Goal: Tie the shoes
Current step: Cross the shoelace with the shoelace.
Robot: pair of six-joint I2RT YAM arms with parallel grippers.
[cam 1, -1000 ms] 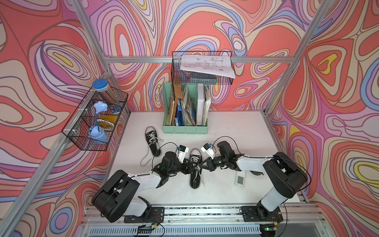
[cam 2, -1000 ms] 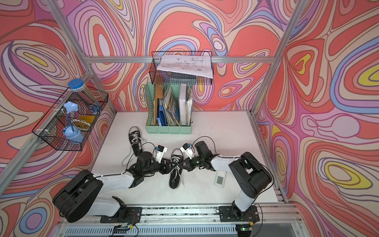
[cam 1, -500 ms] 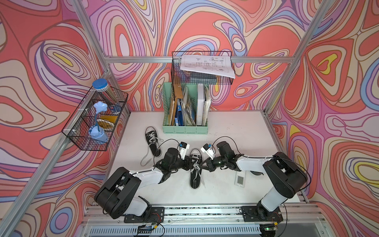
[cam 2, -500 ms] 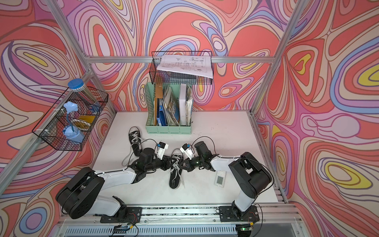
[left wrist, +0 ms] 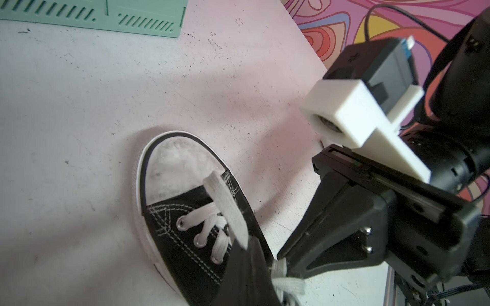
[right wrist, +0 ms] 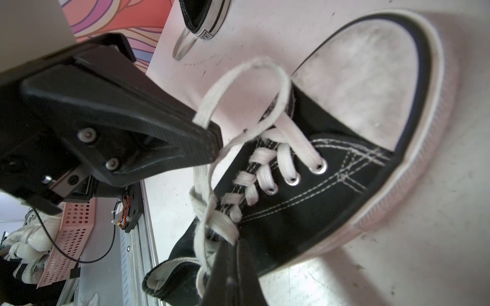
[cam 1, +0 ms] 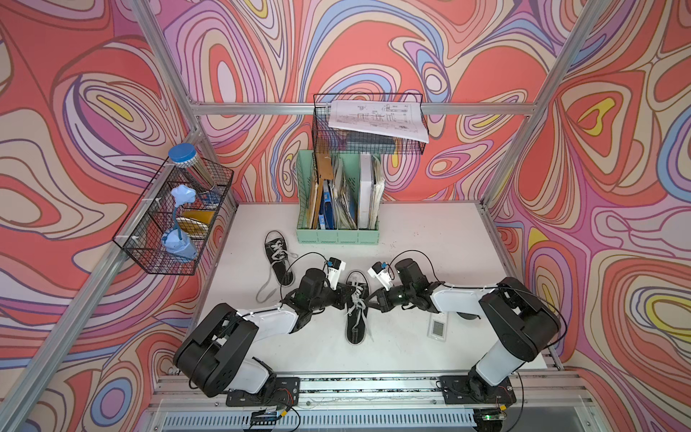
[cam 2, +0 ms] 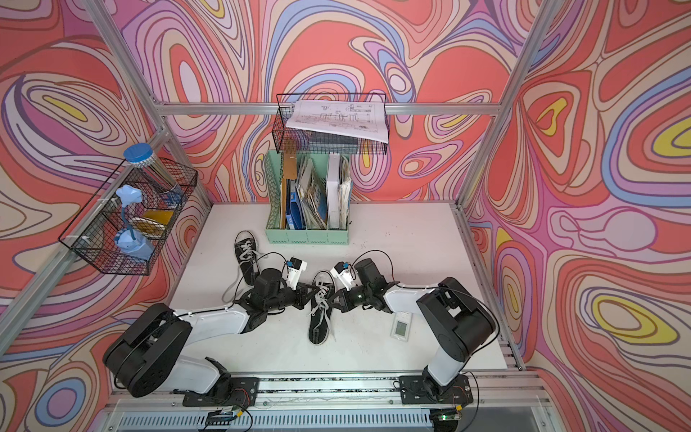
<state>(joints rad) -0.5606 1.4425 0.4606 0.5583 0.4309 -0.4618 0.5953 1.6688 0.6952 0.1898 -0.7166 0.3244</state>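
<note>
The near shoe (cam 1: 355, 318) (cam 2: 318, 325), black canvas with a scuffed whitish toe cap, lies mid-table, toe toward the back. My left gripper (cam 1: 346, 293) (left wrist: 252, 245) is at the shoe's left side, shut on a white lace loop (left wrist: 225, 212) (right wrist: 238, 79) that arches over the eyelets. From the right, my right gripper (cam 1: 368, 299) (right wrist: 233, 245) is shut on the lace crossing (right wrist: 212, 225) by the tongue. The other shoe (cam 1: 276, 258) (cam 2: 245, 254) lies back left, its laces loose on the table.
A green file holder (cam 1: 338, 209) stands at the back under a wire basket (cam 1: 368, 127) with papers. Another wire basket (cam 1: 172, 220) hangs on the left wall. A small white device with a screen (cam 1: 436, 329) lies right of the near shoe.
My left gripper has closed on the lace loop and shifted slightly toward the back. The right arm and both shoes have stayed put.
</note>
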